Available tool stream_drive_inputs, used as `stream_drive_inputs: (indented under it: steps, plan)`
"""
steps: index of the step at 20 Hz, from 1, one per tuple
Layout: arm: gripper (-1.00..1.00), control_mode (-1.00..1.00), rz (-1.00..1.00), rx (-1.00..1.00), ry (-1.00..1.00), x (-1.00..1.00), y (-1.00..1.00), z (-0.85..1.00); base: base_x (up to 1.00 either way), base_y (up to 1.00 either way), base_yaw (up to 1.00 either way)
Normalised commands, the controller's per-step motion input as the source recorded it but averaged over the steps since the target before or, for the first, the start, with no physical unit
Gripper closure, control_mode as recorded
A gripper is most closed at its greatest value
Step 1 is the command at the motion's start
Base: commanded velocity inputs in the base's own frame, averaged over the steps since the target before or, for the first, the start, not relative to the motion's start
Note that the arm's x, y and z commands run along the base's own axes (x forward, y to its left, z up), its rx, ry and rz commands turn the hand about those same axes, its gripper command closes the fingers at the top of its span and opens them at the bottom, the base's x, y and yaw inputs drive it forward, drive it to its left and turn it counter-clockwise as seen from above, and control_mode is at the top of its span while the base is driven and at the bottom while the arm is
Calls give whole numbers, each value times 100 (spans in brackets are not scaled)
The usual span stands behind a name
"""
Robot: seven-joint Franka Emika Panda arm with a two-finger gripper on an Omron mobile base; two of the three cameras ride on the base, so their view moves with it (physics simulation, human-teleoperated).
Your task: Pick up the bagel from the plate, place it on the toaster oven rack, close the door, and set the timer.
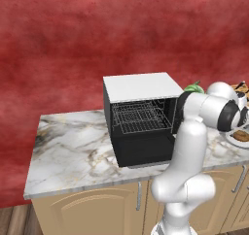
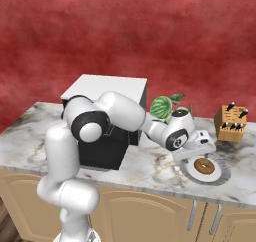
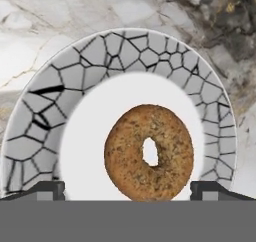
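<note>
One marble counter (image 1: 73,151) carries all you need to see, and no writing is readable on anything. Largest on it, the toaster oven (image 1: 138,86), black with a white top, stands near the middle with its door (image 1: 146,151) dropped open and the rack (image 1: 138,118) bare. Toward the counter's right end, near its front edge, sits the plate (image 3: 45,111), its rim crackle-patterned. You'll find the bagel (image 3: 148,152), brown and speckled, lying flat there. Your gripper (image 2: 204,145) hovers above it, fingers spread wide, holding nothing.
</note>
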Motion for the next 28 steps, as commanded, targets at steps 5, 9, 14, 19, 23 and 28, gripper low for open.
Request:
stream_drive_inputs:
  steps: [5,9,14,19,23,28]
  plan:
    - [-100,-100,0,0,0,10,-13,-7,0,0,0]
    - [-100,-100,0,0,0,1,-13,-10,0,0,0]
    - [-100,-100,0,0,0,0,-1,-15,0,0,0]
    - [-100,-100,0,0,0,0,0,-14,0,0,0]
    - [-100,-100,0,0,0,2,0,-9,0,0,0]
    - [-100,-100,0,0,0,15,0,-15,0,0,0]
